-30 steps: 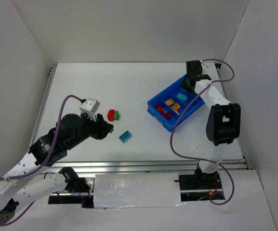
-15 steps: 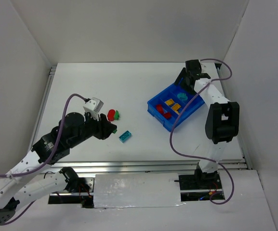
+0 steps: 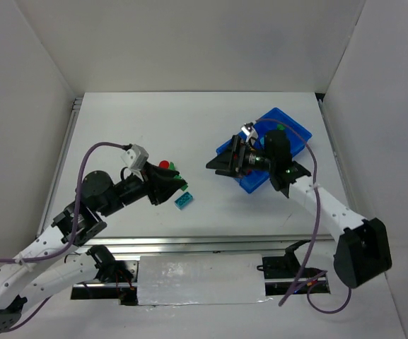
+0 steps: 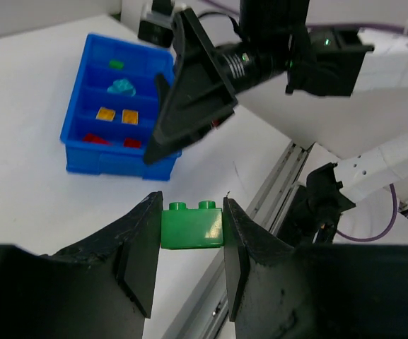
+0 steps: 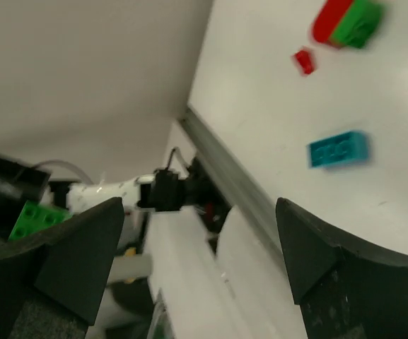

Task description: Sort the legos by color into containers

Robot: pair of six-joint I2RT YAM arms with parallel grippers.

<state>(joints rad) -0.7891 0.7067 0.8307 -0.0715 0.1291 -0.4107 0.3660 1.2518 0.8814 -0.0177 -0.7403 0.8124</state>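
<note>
Left wrist view: the left gripper (image 4: pixel 191 215) is clamped on a green brick (image 4: pixel 191 227), well apart from the blue tray (image 4: pixel 112 164). The tray holds one green, one teal, two yellow and two red pieces, each colour in its own compartment. The right gripper (image 5: pixel 200 254) has its fingers spread wide, with nothing between them. Outstanding on the table (image 5: pixel 317 99): a teal brick (image 5: pixel 338 149), a red-and-green pair (image 5: pixel 345 22) touching, and a small red piece (image 5: pixel 303 61). Judged somewhat past halfway.

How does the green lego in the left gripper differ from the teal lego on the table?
The green lego is clamped between the left gripper's jaws; the teal lego lies loose on the table. One is green, the other teal. Both are small bricks, not yet in the blue tray.
</note>
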